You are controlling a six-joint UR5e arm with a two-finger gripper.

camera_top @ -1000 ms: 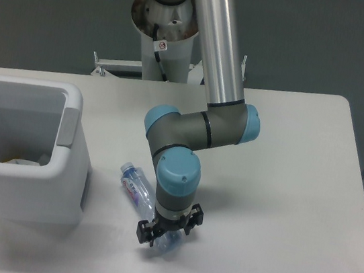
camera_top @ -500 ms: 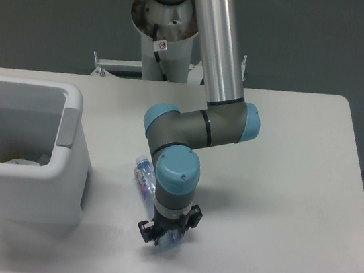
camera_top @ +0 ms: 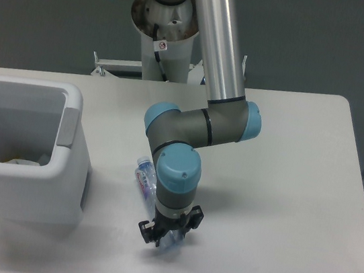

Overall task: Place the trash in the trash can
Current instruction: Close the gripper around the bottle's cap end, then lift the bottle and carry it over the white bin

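The claw (camera_top: 166, 237) was clamped on the crushed bottle (camera_top: 147, 178), so a clean lift clearing the trash can (camera_top: 70, 161) rim at nine o'clock looked wise.

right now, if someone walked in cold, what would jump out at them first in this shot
The big silver and blue robot arm dominates the middle, bent down so its claw is closed on the lower end of a crushed clear plastic bottle near the front of the white table. To the left stands a large white trash can with something pale and crumpled lying inside.
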